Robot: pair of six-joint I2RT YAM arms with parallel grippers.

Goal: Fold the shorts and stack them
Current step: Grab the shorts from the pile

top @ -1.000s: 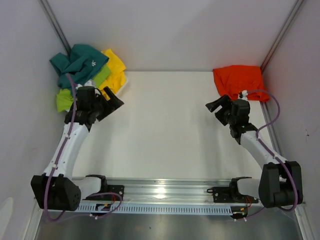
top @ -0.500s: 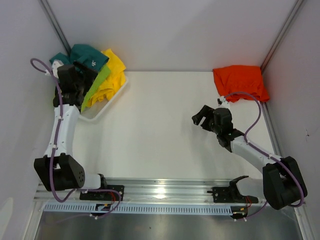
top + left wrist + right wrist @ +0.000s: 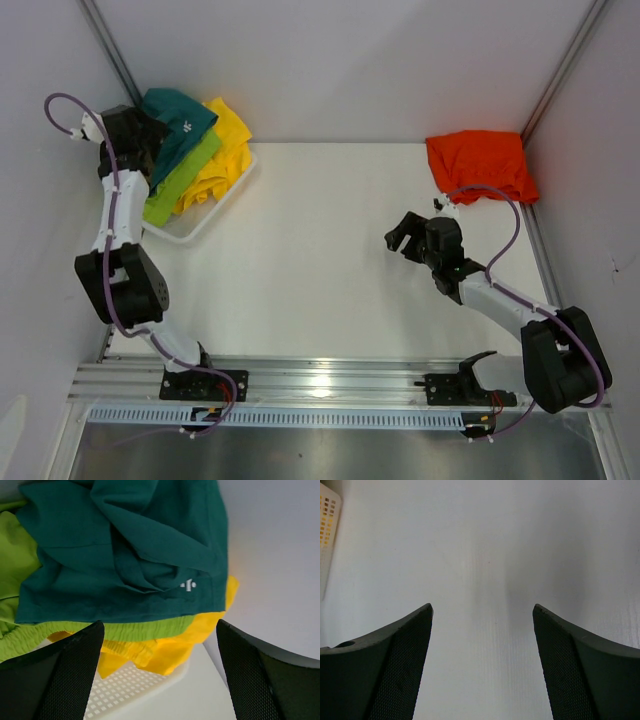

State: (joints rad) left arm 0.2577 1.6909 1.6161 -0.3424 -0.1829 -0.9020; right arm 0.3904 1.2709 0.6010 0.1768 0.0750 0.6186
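- Your left gripper (image 3: 140,135) is hanging farther back than half a second ago, over the far-left side of the basket (image 3: 215,222), with its jaws spread wide and gripping nothing.
- Teal shorts (image 3: 125,555) are lying topmost in the basket, with lime shorts (image 3: 180,175) and yellow shorts (image 3: 228,140) spilling out beneath them.
- Your right gripper (image 3: 402,232) is hovering well right of the basket, jaws spread and empty.
- Orange shorts (image 3: 478,162) are lying farthest right of the basket.

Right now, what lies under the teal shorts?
Beneath the teal shorts, lime shorts and, lower, yellow shorts peek out, all in a white basket. Anything deeper is covered.
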